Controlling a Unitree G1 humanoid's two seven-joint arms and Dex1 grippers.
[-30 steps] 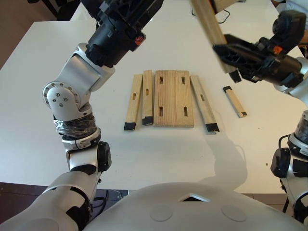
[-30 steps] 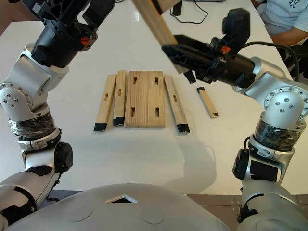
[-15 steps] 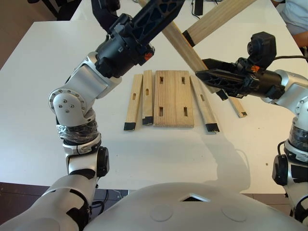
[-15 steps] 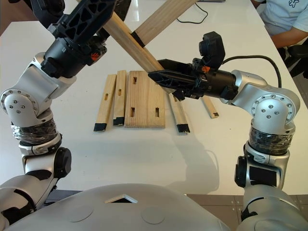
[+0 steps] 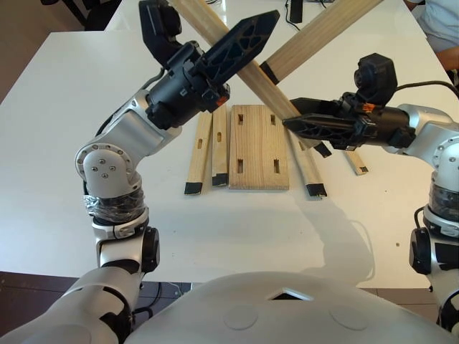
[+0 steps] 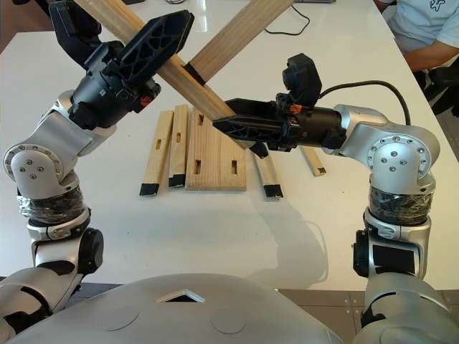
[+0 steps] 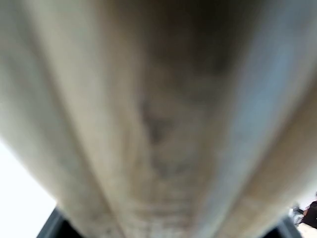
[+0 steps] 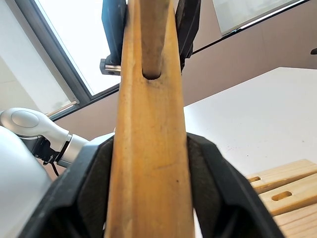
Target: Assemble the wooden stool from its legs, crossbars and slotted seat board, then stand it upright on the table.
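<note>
1. My right hand (image 5: 291, 123) is clamped on the lower end of a raised leg (image 5: 273, 94), and my left hand (image 5: 269, 23) grips its upper part.
2. A second leg (image 5: 323, 33) crosses it.
3. The seat board (image 5: 251, 159) lies flat on the tabletop (image 5: 72, 86) beneath.

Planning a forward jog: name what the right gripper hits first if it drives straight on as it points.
Probably the left gripper or its wrist, sitting on the same leg that the right gripper clamps. Depth is unclear, so not certain.

Both jaws clamp leg (image 5: 270, 89) above seat board (image 5: 258, 159).
</note>
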